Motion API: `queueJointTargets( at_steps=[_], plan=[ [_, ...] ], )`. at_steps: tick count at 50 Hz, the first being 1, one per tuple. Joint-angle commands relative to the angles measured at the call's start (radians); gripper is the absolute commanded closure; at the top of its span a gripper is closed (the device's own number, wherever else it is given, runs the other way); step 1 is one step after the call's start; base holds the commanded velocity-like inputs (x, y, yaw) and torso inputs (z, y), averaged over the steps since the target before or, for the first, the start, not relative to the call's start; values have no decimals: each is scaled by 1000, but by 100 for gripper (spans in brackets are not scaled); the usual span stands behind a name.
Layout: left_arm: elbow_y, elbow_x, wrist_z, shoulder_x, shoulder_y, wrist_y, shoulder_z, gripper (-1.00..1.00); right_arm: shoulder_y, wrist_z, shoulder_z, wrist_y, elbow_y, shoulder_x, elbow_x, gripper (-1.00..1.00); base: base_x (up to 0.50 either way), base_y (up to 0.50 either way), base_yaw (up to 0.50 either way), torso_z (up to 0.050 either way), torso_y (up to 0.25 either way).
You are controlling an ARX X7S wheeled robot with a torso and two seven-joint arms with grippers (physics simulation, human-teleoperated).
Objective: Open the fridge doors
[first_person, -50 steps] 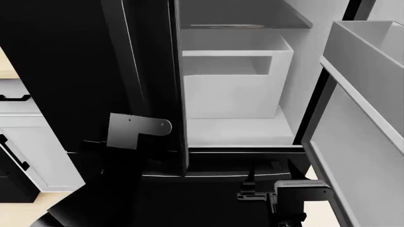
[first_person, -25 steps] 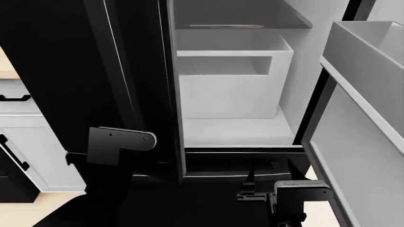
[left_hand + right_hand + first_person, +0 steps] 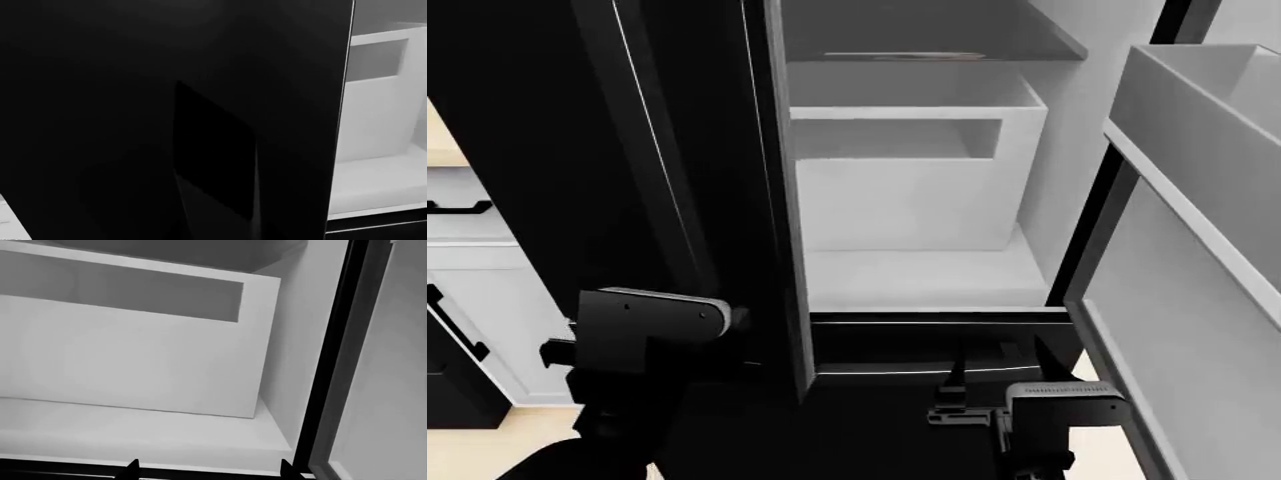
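The tall glossy black left fridge door is standing partly swung out from the cabinet, its white inner edge facing the opening and a long vertical dark handle running down its front with a thin bright highlight. The right fridge door is standing wide open at the right of the head view, showing its white inner side and a white bin shelf near the top. Between the two doors the white fridge interior is lying exposed, with a large white rectangular drawer bin sitting on the white lower shelf under a grey upper shelf.

The left gripper is sitting low against the front of the left door, close to the bottom of the handle; its grey block-shaped body is showing, but the fingers are lost against the black surface, so whether it is clasping anything cannot be told. In the left wrist view the black door face is filling almost everything, with the white bin at the edge.

The right gripper is hovering low in front of the black band below the fridge opening, touching nothing. In the right wrist view its two dark fingertips are standing well apart, spread and empty, pointing at the white bin and the black edge of the right door
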Motion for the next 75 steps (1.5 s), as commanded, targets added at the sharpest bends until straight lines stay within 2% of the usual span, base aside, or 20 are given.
queueJointTargets(
  at_steps=[1, 14, 15, 30, 34, 40, 42, 45, 48, 52, 56, 62, 66, 68, 75],
  plan=[
    [34, -54, 56, -43, 95, 2, -71, 100, 4, 4, -7, 8, -6, 3, 2, -100, 0, 0, 0, 0, 0],
    [57, -92, 59, -54, 95, -3, -111, 100, 4, 11, -15, 9, -7, 9, 4, -100, -1, 0, 1, -1, 0],
    [61, -93, 57, -57, 96, -5, -111, -100, 4, 12, -16, 8, -7, 9, 5, -100, 0, 0, 0, 0, 0],
    [72, -131, 60, -73, 98, -19, -138, -100, 8, 16, -24, 5, 0, 14, 10, -100, 0, 0, 0, 0, 0],
    [113, -186, 45, -78, 107, -57, -188, -100, 7, 18, -25, 5, -1, 16, 12, -100, 0, 0, 0, 0, 0],
    [233, -292, 3, -102, 190, -110, -282, -100, 6, 21, -27, 5, -3, 18, 15, -100, 0, 0, 0, 0, 0],
    [241, -298, 0, -111, 216, -105, -281, -100, 6, 22, -27, 7, -4, 19, 15, -100, 0, 0, 0, 0, 0],
    [255, -324, -56, -182, 265, -29, -235, -100, 1, 26, -29, 10, -14, 21, 12, -100, 0, 0, 0, 0, 0],
    [256, -463, -187, -340, 285, 137, -157, -100, 12, 28, -34, 16, -8, 18, 10, -100, 0, 0, 0, 0, 0],
    [254, -534, -255, -415, 272, 213, -131, -100, 6, 30, -34, 14, -13, 22, 13, -100, 0, 0, 0, 0, 0],
    [256, -601, -354, -518, 180, 339, 31, -100, 9, 31, -37, 15, -9, 22, 13, -100, 0, 0, 0, 0, 0],
    [255, -623, -411, -521, 64, 368, 194, -100, 9, 32, -39, 11, -6, 24, 17, -100, 0, 0, 0, 0, 0],
    [256, -608, -441, -553, -34, 429, 400, -100, 6, 32, -39, 6, -5, 27, 22, -100, 0, 0, 0, 0, 0],
    [255, -597, -465, -557, -68, 441, 467, -100, 5, 33, -39, 6, -7, 29, 22, -100, 0, 0, 0, 0, 0],
    [229, -609, -468, -473, -137, 399, 535, -100, 0, 35, -42, 4, -11, 33, 24, -100, 0, 0, 0, 0, 0]
  ],
)
